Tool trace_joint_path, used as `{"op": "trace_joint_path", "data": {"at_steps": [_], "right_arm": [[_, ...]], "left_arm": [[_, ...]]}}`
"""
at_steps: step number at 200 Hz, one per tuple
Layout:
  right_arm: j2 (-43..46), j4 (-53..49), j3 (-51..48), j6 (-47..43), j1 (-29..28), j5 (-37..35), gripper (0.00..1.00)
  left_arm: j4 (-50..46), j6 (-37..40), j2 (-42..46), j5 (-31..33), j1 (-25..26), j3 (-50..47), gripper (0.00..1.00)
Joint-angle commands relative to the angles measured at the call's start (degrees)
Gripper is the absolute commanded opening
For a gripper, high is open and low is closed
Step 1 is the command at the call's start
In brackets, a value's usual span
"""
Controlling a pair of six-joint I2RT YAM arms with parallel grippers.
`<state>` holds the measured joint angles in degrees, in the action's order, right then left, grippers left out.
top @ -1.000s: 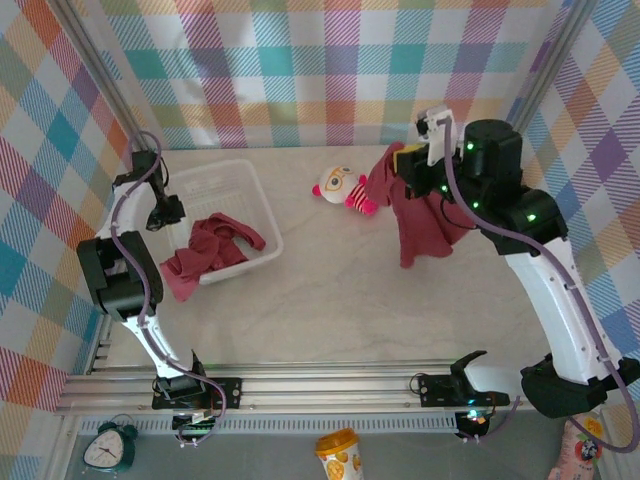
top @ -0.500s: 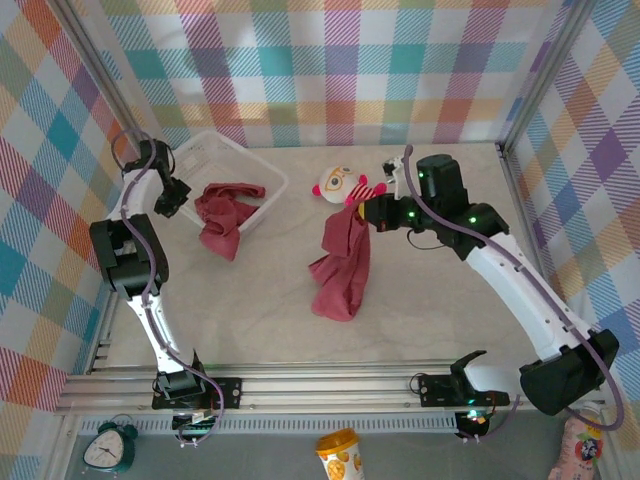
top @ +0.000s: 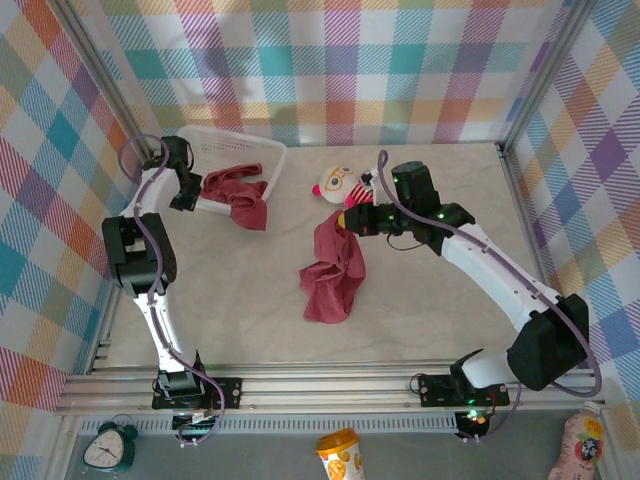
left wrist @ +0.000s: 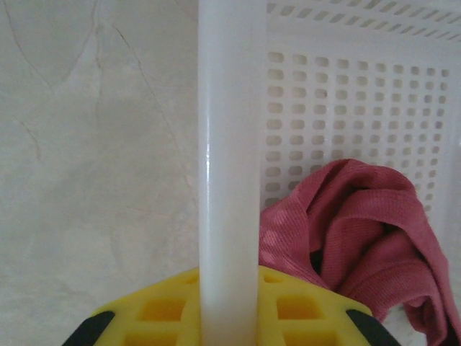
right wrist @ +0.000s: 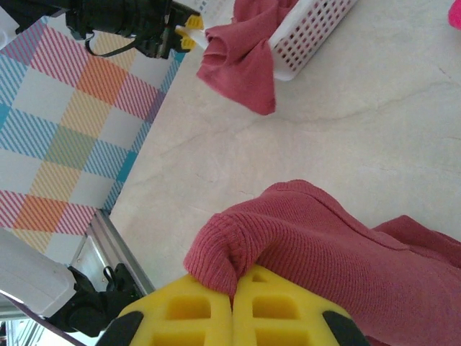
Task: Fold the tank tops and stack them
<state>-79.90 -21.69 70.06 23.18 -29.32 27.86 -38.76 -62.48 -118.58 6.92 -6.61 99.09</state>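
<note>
Tank top (top: pixel 330 275) hangs from the right fingers (right wrist: pixel 191 313), closed on its edge; lay it flat at table (top: pixel 420 320) centre. Left fingers (left wrist: pixel 162 317) clamp the basket (left wrist: pixel 346 108) rim, 8 o'clock.

A robotics lab test cell is indicated, not a home. A pale marble-patterned tabletop (top: pixel 430 300) is enclosed by aluminium posts (top: pixel 97 80), over which pastel plaid cloth (top: pixel 330 70) is hung as a backdrop. A left arm (top: pixel 130 255) and a right arm (top: pixel 500 275) are bolted to a metal rail (top: pixel 330 385) at the near edge (green lights are lit on the right one). Household props are set out: a maroon tank top (top: pixel 330 275), a second tank top (top: pixel 240 190) spilling from a white perforated basket (top: pixel 240 150), and a plush doll (top: pixel 340 185).
</note>
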Motion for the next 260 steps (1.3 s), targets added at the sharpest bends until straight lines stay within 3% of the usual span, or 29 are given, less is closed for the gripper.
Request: {"op": "trace_joint_path", "data": {"at_steps": [1,41,62,87,113,154,184,212,260], "right_arm": [[-1.3,3.7,0.2,0.3,-0.3,4.4,0.05],[-2.2,-0.9,-2.4,-4.9,-0.3,2.3,0.11],[-0.7,-4.2,-4.4,-7.1,-0.1,-3.0,0.13],[1.7,-11.0,-6.5,-8.7,0.7,-12.5,0.14],[4.5,-16.3,-10.5,-8.3,3.2,-21.1,0.14],[8.2,-21.0,-14.1,-10.8,7.2,-28.9,0.26],[10.9,-18.3,-14.5,-16.4,6.7,-23.7,0.4],[15.9,-6.6,-18.3,-18.9,2.8,-13.8,0.47],[4.9,-3.7,-16.6,-19.0,-0.7,-16.4,0.54]], "left_arm": [[1.2,-4.9,-2.5,-1.2,0.9,-0.5,0.26],[3.7,1.6,0.4,-6.7,1.3,-2.0,0.65],[3.0,7.3,3.7,-10.6,1.3,-2.6,0.78],[-0.8,14.9,8.9,-14.1,1.7,-4.5,0.87],[-4.3,21.7,16.3,-15.9,3.5,-11.2,0.89],[-8.8,28.5,29.7,-14.9,11.0,-25.4,0.91],[-4.4,23.1,36.4,-18.1,21.3,-37.8,0.91],[2.9,16.9,36.4,-19.2,31.7,-44.4,0.88],[7.9,17.9,30.6,-18.9,41.3,-43.7,0.74]]}}
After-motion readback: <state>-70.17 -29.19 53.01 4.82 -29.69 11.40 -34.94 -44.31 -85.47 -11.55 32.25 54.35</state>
